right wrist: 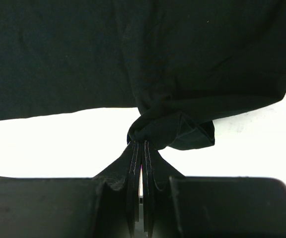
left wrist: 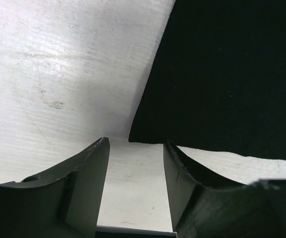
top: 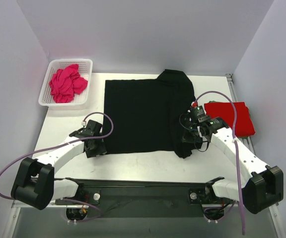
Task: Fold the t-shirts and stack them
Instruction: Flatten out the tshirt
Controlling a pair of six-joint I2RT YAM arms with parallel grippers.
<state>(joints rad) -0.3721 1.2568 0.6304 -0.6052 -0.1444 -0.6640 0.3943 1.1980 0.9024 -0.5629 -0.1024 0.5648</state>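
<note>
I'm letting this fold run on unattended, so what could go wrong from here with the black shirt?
The right gripper pinches only a small bunched corner of the black t-shirt at its very tip; it may slip out. The left gripper is open beside the near-left corner, so a pull could drag the whole shirt askew.

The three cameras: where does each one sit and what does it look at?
Top external: above and behind, looking down on left arm, right arm, black t-shirt, red t-shirt, mesh basket.
Left wrist: on the left arm; open left gripper facing the black t-shirt's corner.
Right wrist: on the right arm; right gripper pinching the black t-shirt.
All three show the black t-shirt.
</note>
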